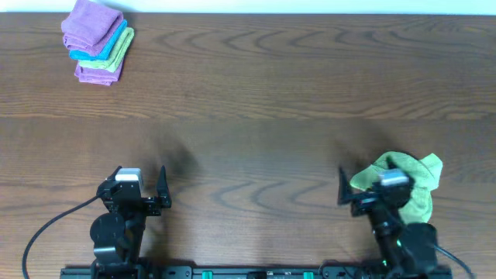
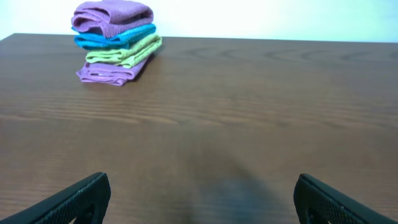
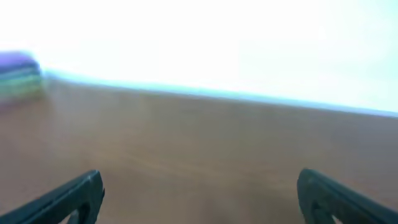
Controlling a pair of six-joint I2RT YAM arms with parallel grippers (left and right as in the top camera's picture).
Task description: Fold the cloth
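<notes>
The lime-green cloth (image 1: 412, 184) lies crumpled in a heap near the table's front right edge. My right gripper (image 1: 370, 187) is open and is raised just left of the heap, its wrist partly over the cloth. In the blurred right wrist view the open jaws (image 3: 199, 200) frame only bare table, and the cloth is out of that view. My left gripper (image 1: 140, 180) is open and empty near the front left. Its jaws (image 2: 202, 202) also frame bare wood.
A stack of folded cloths (image 1: 98, 42), purple, bright blue and lime-green, sits at the far left corner. It also shows in the left wrist view (image 2: 115, 41) and as a blur in the right wrist view (image 3: 18, 74). The brown wooden table (image 1: 256, 116) spans the view.
</notes>
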